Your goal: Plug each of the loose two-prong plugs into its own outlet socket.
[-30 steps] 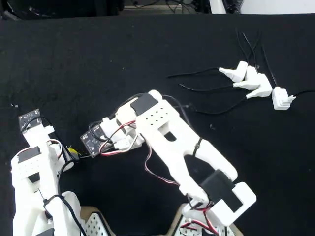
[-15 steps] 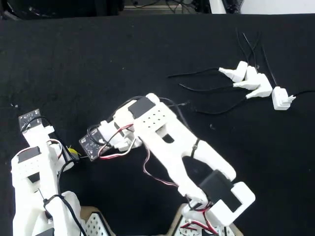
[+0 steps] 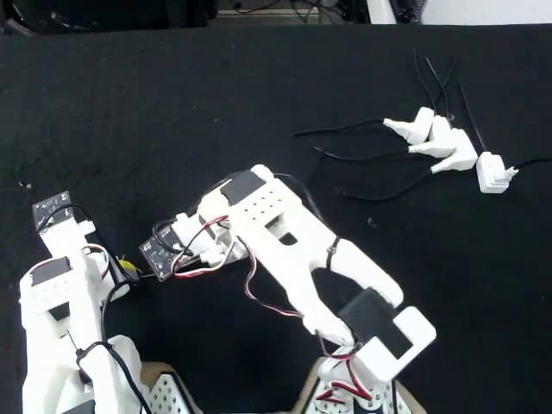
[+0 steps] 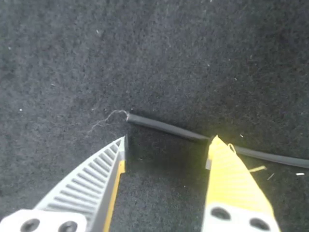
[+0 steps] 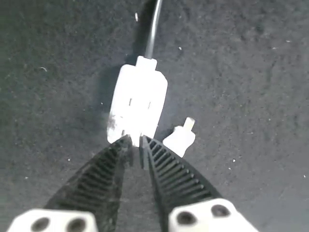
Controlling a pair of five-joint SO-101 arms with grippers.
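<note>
Where gripper meets socket edge, plug beside.

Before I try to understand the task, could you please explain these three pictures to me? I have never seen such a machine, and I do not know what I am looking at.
These are two white robot arms, the left arm and the right arm, side by side at a black table. The high view looks down from above; several white plugs with black cords lie toward the far right. The other two pictures come from cameras on the arms' wrists. The left gripper, which has one yellow finger, is open above the end of a black cable. The right gripper is almost closed, its tips at the edge of a white outlet socket; a small white plug lies beside it. Neither clearly holds anything.
</note>
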